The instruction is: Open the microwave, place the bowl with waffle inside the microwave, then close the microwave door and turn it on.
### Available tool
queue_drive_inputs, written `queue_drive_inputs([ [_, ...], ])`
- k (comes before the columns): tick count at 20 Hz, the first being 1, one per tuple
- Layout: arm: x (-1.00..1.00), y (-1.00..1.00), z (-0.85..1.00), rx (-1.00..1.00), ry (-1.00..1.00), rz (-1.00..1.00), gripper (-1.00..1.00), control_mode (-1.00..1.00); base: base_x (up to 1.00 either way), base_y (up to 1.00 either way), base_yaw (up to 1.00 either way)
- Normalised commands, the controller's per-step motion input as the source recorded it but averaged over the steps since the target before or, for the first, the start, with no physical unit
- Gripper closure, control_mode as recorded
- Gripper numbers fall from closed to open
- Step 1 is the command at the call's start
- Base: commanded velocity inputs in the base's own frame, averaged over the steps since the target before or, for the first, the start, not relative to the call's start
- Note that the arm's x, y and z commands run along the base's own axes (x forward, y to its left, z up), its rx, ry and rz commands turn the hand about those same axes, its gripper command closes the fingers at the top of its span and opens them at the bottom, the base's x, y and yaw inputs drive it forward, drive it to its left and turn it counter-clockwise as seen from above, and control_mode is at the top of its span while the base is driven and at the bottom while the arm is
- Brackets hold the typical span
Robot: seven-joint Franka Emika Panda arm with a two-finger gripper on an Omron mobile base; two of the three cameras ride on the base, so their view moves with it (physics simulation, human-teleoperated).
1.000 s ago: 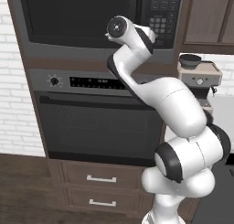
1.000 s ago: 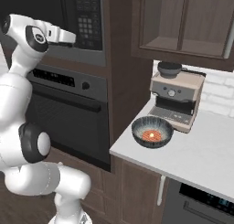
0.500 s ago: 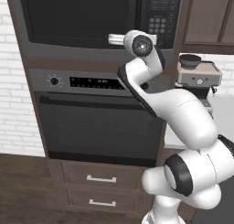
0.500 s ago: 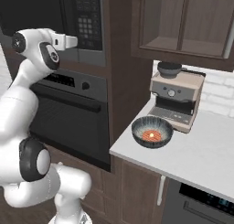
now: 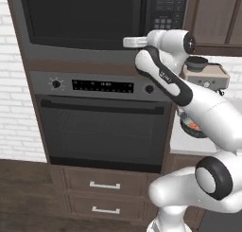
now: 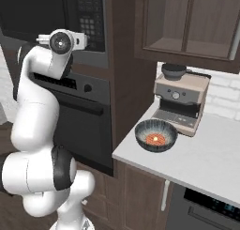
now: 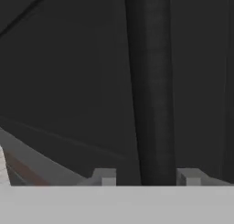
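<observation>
At the slim dark vertical handle (image 7: 153, 90) of the closed grey microwave door (image 5: 80, 18), the half-spread gripper (image 7: 148, 176) straddles it ungripped, so pulling now may slip off.

My hand (image 5: 128, 41) sits at upper centre of the frame against the closed microwave door (image 5: 80, 18) (its lower right corner), above the oven (image 5: 101, 127).

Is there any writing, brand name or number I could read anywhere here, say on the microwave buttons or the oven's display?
No text here can be read.
Microwave keypad: rows of button markings, too small and blurred.
Wall oven display strip: pale marks, unreadable.
Robot arm: a small dark mark on the white link, too blurred.
Espresso machine: no label visible.
</observation>
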Motion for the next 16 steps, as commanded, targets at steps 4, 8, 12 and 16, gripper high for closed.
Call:
queue_drive_inputs([
  [4, -0.19, 1.00, 0.00, -0.14, 0.25, 0.32, 1.00, -1.00, 0.00, 0.00, 0.00],
  [8, -0.17, 1.00, -0.10, -0.18, 0.08, 0.19, 1.00, -1.00, 0.00, 0.00, 0.00],
  [12, -0.18, 1.00, -0.16, -0.19, 0.05, 0.17, 1.00, -1.00, 0.00, 0.00, 0.00],
  [16, -0.31, 1.00, -0.15, -0.19, 0.05, 0.21, 1.00, -1.00, 0.00, 0.00, 0.00],
])
